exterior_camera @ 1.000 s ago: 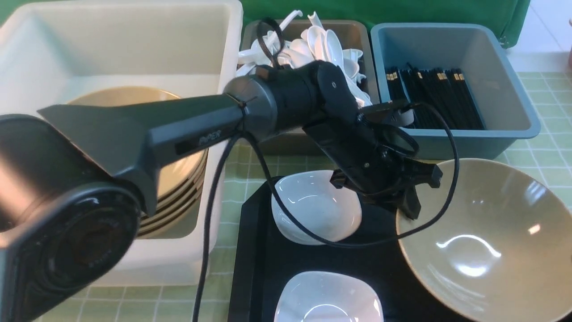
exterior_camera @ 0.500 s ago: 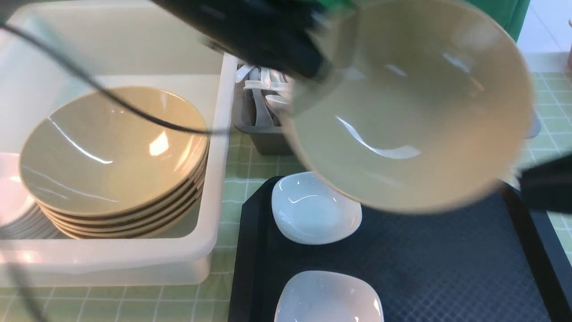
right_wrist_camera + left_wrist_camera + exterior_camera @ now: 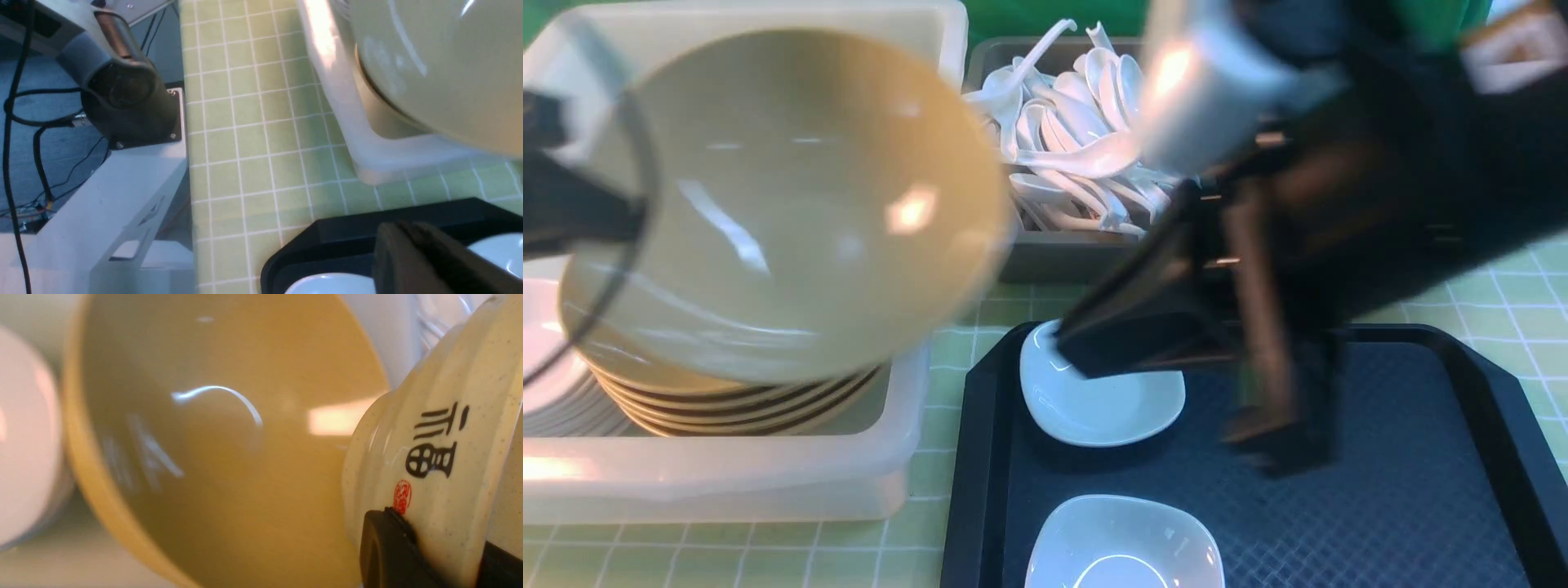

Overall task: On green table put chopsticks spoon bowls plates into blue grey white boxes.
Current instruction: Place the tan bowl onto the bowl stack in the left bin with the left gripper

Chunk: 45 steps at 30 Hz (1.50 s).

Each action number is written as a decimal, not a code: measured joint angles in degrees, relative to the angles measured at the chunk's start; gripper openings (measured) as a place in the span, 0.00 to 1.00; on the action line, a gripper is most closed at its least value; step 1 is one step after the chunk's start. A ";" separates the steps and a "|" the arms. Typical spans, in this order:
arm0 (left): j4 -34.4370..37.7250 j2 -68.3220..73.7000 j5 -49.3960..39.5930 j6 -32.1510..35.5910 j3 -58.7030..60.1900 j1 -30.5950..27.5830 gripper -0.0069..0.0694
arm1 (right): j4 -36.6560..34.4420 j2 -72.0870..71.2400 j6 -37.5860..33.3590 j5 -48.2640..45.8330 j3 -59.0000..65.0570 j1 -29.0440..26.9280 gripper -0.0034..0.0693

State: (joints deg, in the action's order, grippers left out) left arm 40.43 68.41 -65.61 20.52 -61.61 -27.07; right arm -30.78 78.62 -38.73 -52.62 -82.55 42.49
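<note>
A large beige glazed bowl is held tilted over the white plastic box on the robot's left, its open side turned toward the front camera. It is gripped at its rim by the left gripper, which is closed on it. In the left wrist view a black finger is seen pressed against the bowl's speckled outer wall, which is marked with black characters and a red seal. Directly beneath it, a stack of matching beige bowls is seated inside the box, beside a pile of pale plates. Whether the held bowl touches the stack cannot be told. A grey box filled with white spoons is placed behind, just beside the white box. The right gripper is blurred in the front view; in the right wrist view its jaws are seen pressed together with nothing between them. It is positioned over the black plastic tray, near the farther of two small white square dishes that are set there. The nearer dish is cut off by the front view's lower edge. Everything is laid on a green checked tablecloth.
</note>
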 joint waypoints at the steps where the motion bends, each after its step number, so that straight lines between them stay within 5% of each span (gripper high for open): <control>1: 0.16 0.00 0.40 0.23 0.18 -0.51 0.11 | 0.00 0.46 0.00 0.00 -0.30 0.10 0.08; 6: 1.66 1.79 4.74 1.14 1.55 -6.87 0.11 | 0.61 4.60 0.00 0.05 -1.46 0.41 0.08; 17: -5.30 10.86 4.82 -8.01 1.58 -3.87 0.15 | 0.84 5.49 1.64 2.96 -1.46 0.41 0.13; 20: -7.52 10.73 4.89 -9.97 1.53 -1.39 0.22 | 1.03 5.49 2.69 3.02 -1.46 0.41 0.15; 33: -29.58 9.93 4.29 -23.10 -0.66 7.06 0.87 | 11.32 6.97 12.14 3.49 -1.32 0.09 0.29; 38: -33.08 6.79 0.90 -24.33 -4.93 7.05 0.92 | 11.87 8.67 16.53 5.24 1.49 -3.87 0.35; 45: -32.15 -1.49 -3.74 -18.78 -8.32 9.20 0.92 | 11.89 12.81 25.53 7.96 9.39 -16.50 0.46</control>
State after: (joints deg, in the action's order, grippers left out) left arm 8.29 66.92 -69.35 1.74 -69.94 -17.88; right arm -18.89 91.43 -13.20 -44.66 -73.16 25.99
